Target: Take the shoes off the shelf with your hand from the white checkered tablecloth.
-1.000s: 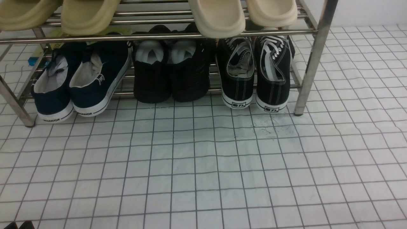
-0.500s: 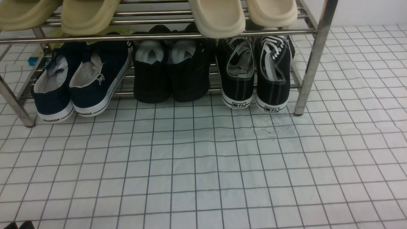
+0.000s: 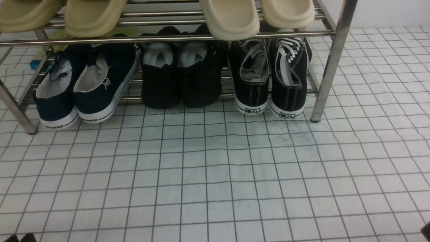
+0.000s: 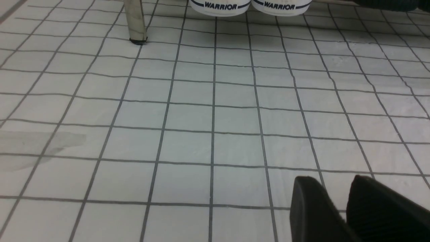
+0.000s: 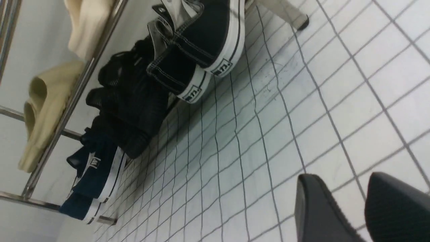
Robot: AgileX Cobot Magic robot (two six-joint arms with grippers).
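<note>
The shoes [image 3: 268, 79], black lace-up sneakers with white laces and soles, stand heels outward on the lower tier of the steel shelf [image 3: 331, 60], at its right end. The right wrist view shows them [image 5: 201, 40] well ahead of my right gripper [image 5: 340, 178], which is open and empty above the white checkered tablecloth [image 3: 215, 174]. Only a dark edge of that hand [image 3: 426, 232] shows in the front view's bottom right corner. My left gripper [image 4: 332, 181] hangs low over the cloth with a gap between its fingers and nothing in it; its tips [image 3: 20, 238] peek in at the front view's bottom left.
Navy slip-ons [image 3: 84, 87] and plain black shoes [image 3: 181, 80] share the lower tier. Beige slippers [image 3: 228, 16] lie on the upper bars. The rack's left leg [image 4: 134, 20] and the navy heels [image 4: 220, 5] lie ahead of the left gripper.
A dark edge of the right hand has come into the front view's bottom right corner. The shoes and the rack have not moved.
</note>
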